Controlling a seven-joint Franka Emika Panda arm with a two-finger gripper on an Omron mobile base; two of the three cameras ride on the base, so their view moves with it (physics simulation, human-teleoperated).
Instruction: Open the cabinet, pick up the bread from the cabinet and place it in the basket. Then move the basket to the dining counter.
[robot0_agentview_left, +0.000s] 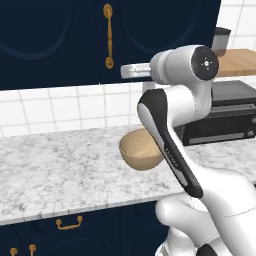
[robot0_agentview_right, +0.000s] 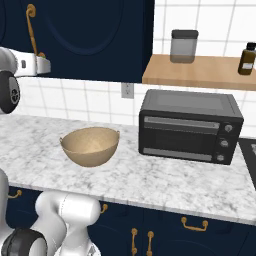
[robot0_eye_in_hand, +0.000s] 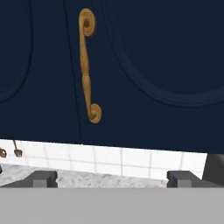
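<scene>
The navy wall cabinet (robot0_eye_in_hand: 153, 52) is shut, its arched doors meeting beside the long brass handle (robot0_eye_in_hand: 87, 65). My gripper (robot0_eye_in_hand: 112, 178) is open, with its fingertips (robot0_eye_in_hand: 41, 178) spread wide. It faces the doors from a short way off, below and right of the handle. In the left base view my hand (robot0_agentview_left: 131, 70) hangs just right of the handle's (robot0_agentview_left: 108, 35) lower end. The tan basket (robot0_agentview_right: 90, 145) stands empty on the marble counter below; in the left base view my arm covers part of the basket (robot0_agentview_left: 137, 152). The bread is hidden. The dining counter is out of view.
A black toaster oven (robot0_agentview_right: 187, 131) stands on the counter (robot0_agentview_right: 165, 185) right of the basket. Above it a wooden shelf (robot0_agentview_right: 200, 72) carries a grey jar (robot0_agentview_right: 183, 46) and a brown bottle (robot0_agentview_right: 247, 59). Navy drawers with brass pulls (robot0_agentview_left: 69, 223) lie under the counter.
</scene>
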